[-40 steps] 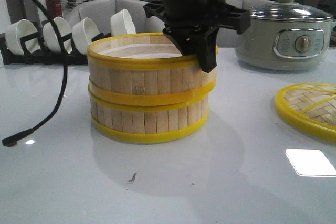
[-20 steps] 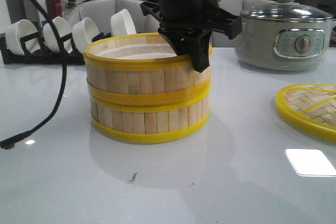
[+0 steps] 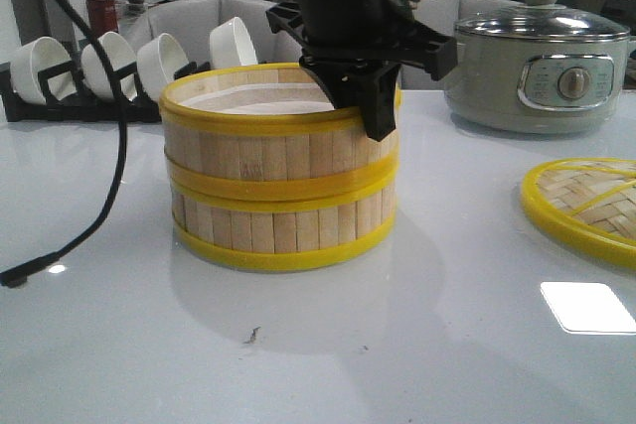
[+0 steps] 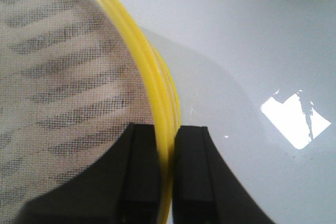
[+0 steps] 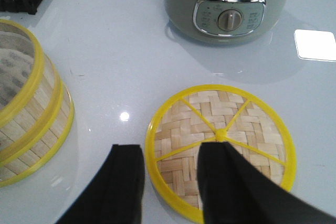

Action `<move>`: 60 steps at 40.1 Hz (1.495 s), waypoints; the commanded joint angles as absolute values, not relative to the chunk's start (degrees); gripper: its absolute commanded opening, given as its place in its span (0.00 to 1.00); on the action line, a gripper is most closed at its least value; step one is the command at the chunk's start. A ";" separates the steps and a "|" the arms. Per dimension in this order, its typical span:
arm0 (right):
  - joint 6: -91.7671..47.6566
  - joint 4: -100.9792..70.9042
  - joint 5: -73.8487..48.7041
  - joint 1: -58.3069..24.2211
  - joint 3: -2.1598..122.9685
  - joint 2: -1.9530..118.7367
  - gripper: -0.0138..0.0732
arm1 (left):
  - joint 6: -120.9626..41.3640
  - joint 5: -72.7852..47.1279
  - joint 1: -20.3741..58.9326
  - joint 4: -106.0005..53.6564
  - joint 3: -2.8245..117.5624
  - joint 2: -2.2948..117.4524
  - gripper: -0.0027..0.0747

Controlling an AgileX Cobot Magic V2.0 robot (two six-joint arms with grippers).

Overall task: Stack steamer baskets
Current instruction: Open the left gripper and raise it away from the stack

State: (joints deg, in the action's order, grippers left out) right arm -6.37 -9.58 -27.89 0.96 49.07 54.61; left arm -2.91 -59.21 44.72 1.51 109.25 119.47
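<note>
Two steamer baskets stand stacked in the middle of the table, the upper one resting squarely on the lower one. My left gripper comes down over the upper basket's right rim. In the left wrist view the left gripper is shut on that yellow rim, one finger inside over the pale liner, one outside. My right gripper hangs open above the table, over the edge of the woven lid, holding nothing. The stacked baskets lie off to its side.
The flat bamboo lid lies at the right edge of the table. A grey electric pot stands behind it. A rack of white bowls is at the back left, and a black cable trails down onto the table.
The left gripper and the upper basket shifted slightly left, bringing it in line with the lower basket. Over the last half second almost nothing moved.
</note>
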 commanded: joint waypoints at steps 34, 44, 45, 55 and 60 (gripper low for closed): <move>-6.67 -9.16 -23.48 1.19 51.36 54.12 0.58 | 0.80 -65.78 44.49 18.30 132.21 114.10 0.39; -6.67 -9.16 -23.43 1.19 51.36 54.56 0.58 | 2.99 -66.67 33.65 20.10 130.93 103.55 0.16; -6.67 -9.16 -23.43 1.19 51.36 54.68 0.58 | 2.99 -66.67 31.68 19.04 130.17 102.03 0.16; -6.67 -9.16 -23.43 1.19 51.36 55.82 0.58 | 2.99 -62.63 12.43 8.42 114.42 85.17 0.16; -6.67 -9.16 -22.27 1.19 51.36 55.90 0.58 | 2.99 -59.69 6.21 6.93 104.02 75.61 0.16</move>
